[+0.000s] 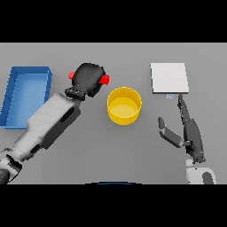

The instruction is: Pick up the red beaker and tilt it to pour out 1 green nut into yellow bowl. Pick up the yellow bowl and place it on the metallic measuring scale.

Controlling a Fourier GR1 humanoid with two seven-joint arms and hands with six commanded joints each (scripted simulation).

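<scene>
While the left hand (90, 78) sits curled around the small red beaker (105, 80), hiding most of it, the beaker is just left of the round yellow bowl (124, 105) on the grey table (88, 155). Right hand (188, 131) rests with fingers straight and apart, tips near the flat metallic square scale (169, 78). Blue rectangular bin (25, 95) sits far left.

Grey table (88, 155), plain top. 3 things rest directly on it: blue tray (25, 95) at the robot's far left, yellow bowl (124, 105) near the middle, flat metallic measuring scale (169, 78) at far right. All 3 stand well apart, none touching.
</scene>
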